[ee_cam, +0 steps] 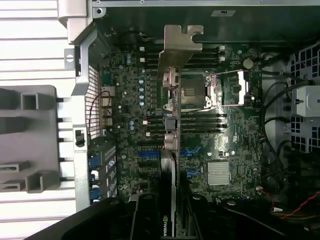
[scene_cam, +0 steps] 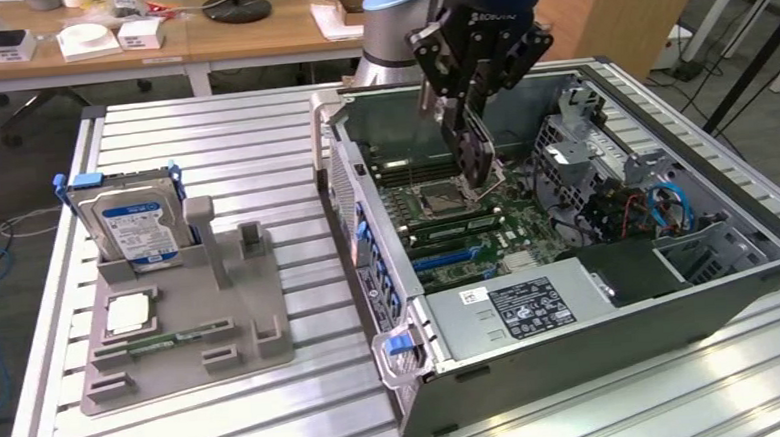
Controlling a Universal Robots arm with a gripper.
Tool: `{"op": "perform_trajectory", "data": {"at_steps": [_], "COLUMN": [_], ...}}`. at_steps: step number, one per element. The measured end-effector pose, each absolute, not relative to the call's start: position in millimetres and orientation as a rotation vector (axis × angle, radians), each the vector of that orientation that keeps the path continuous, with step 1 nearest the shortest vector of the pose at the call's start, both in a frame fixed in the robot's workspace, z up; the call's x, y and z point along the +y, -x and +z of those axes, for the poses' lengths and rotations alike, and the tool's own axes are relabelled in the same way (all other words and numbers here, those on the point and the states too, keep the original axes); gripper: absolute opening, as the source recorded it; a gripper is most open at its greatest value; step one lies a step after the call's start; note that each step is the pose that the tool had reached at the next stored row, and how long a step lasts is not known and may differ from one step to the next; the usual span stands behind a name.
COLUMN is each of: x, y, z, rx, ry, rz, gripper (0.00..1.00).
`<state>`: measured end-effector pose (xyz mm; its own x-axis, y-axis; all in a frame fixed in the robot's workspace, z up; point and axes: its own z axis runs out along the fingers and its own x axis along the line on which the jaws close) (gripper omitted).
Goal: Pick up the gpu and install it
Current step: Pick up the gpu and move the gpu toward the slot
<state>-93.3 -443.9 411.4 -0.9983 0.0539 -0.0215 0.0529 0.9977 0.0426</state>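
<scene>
1. The jaws are closed on the gpu (scene_cam: 475,159), clamped across the flat faces of the black card at one end. The card hangs on edge below them, inside the open computer case (scene_cam: 612,357).
2. The silver bracket (ee_cam: 178,47) is carried at the end of the card farthest from the jaws. Whether it clears the parts below cannot be told.
3. The motherboard (ee_cam: 125,100) lies directly beneath the jaws. The CPU socket (ee_cam: 197,90) and the memory slots (ee_cam: 200,122) lie close under the card's line.
4. The blue expansion slots (ee_cam: 150,154) are crossed by the hanging card, a little aside from the point under the jaws.
5. The step in hand is judged to be the carry and line-up over a slot.
   - The grip should be kept firm and square, so the card is not allowed to swing.
   - The connector edge should be brought parallel to the slot, with the bracket turned toward the perforated rear wall (ee_cam: 95,110).
   - The socket's lever should be given clearance.
6. Farther from the jaws, the power supply (scene_cam: 529,306) and the blue cables (scene_cam: 670,209) by the drive cage are to be avoided.
7. Well apart from the jaws, outside the case, a grey holder (scene_cam: 243,331) stands on the desk (scene_cam: 226,137). A hard drive (scene_cam: 130,227) is held upright in it, and a green memory stick (scene_cam: 169,340) lies on it.
</scene>
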Motion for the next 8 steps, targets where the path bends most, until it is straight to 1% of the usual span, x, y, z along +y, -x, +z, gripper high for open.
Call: {"op": "perform_trajectory", "data": {"at_steps": [8], "x": [-444], "y": [77], "z": [411], "rx": [3.117], "ry": [-0.084], "rz": [0.066], "gripper": [0.26]}}
